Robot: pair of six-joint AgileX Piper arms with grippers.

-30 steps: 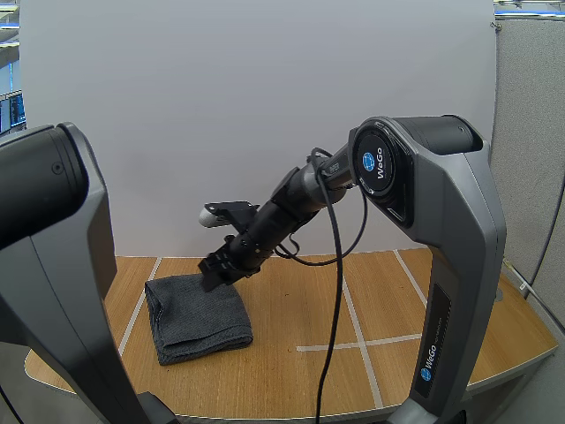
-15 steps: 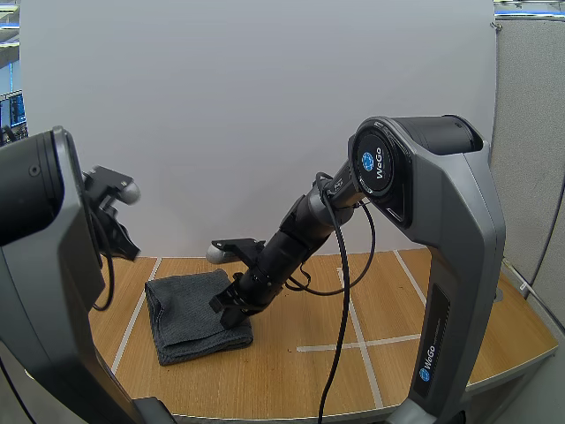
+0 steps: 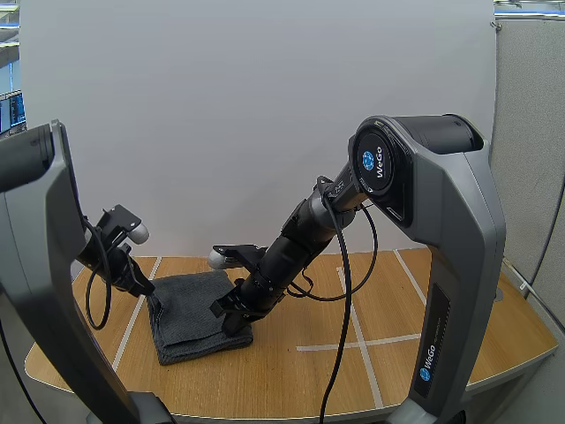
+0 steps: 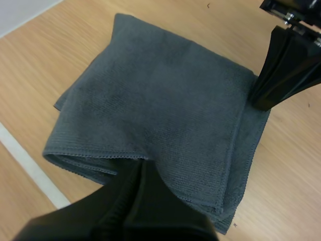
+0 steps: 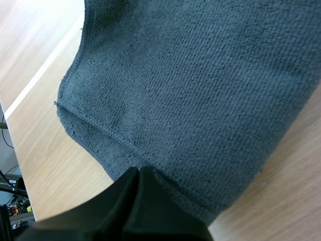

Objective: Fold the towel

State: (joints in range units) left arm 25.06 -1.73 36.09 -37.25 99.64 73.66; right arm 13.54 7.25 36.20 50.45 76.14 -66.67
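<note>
Grey towel (image 3: pixel 196 311), left claw (image 3: pixel 152 299), right claw (image 3: pixel 228 323) touching

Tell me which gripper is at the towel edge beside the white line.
The left gripper, next to the white line; the right gripper is at the towel's opposite side.

Robotics lab bench, wood table (image 3: pixel 291 380) w/ tape lines (image 3: pixel 369 371), white backdrop board (image 3: pixel 221 106), grey partition (image 3: pixel 530 132)

The towel (image 3: pixel 199 316) lay on the left half of the table (image 3: pixel 441 309), just right of a tape line (image 3: pixel 131 329). The left gripper (image 3: pixel 150 297) was above its left edge and the right gripper (image 3: pixel 231 323) touched its right edge, toward the front corner. More tape lines (image 3: pixel 353 344) crossed to the towel's right.
</note>
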